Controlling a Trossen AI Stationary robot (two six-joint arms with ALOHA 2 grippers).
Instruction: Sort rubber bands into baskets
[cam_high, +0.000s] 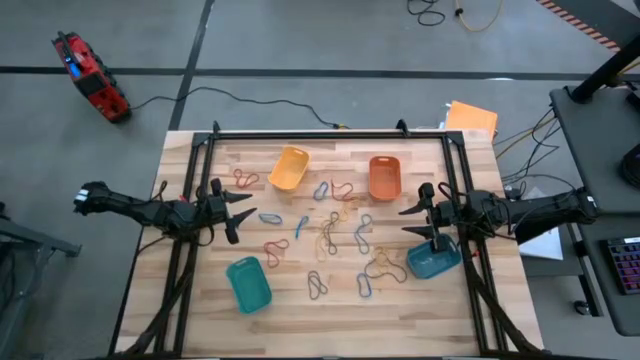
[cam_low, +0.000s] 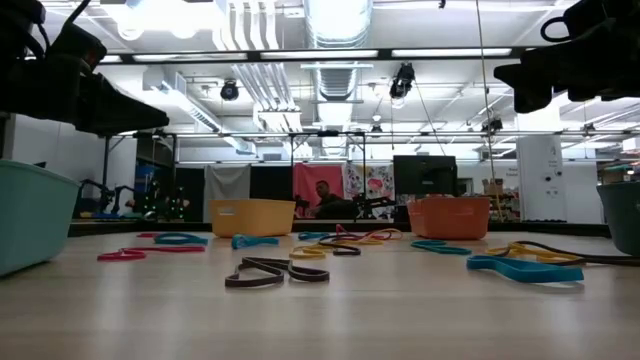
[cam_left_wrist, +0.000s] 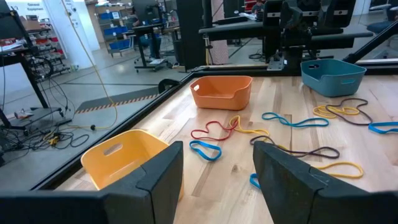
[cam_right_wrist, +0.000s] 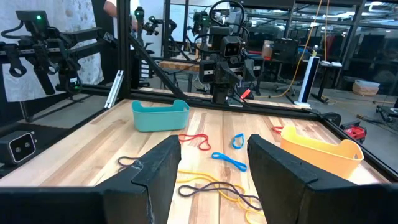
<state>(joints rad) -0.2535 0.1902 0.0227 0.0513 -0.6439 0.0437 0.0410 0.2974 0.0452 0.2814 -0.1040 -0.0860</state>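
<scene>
Several rubber bands (cam_high: 335, 232) in red, blue, yellow and dark tones lie flat and scattered on the middle of the wooden table (cam_high: 200, 320). Around them stand the baskets: yellow (cam_high: 289, 168) and orange (cam_high: 385, 177) toward the far edge, teal-green (cam_high: 248, 283) and blue-teal (cam_high: 433, 261) toward the near edge. My left gripper (cam_high: 245, 208) hovers level at the table's left side, open, fingers pointing toward the bands. My right gripper (cam_high: 406, 221) hovers level at the right side, above the blue-teal basket's far end, also open. Nothing is between either pair of fingers (cam_left_wrist: 155, 180) (cam_right_wrist: 149, 174).
A black metal frame (cam_high: 330, 133) runs along the table's far, left and right edges. Black cables (cam_high: 530, 150) and an orange sheet (cam_high: 472, 118) lie beyond the far right corner. A red device (cam_high: 90, 78) sits on the floor at far left. In the low view, a person (cam_low: 322, 196) sits far behind the table.
</scene>
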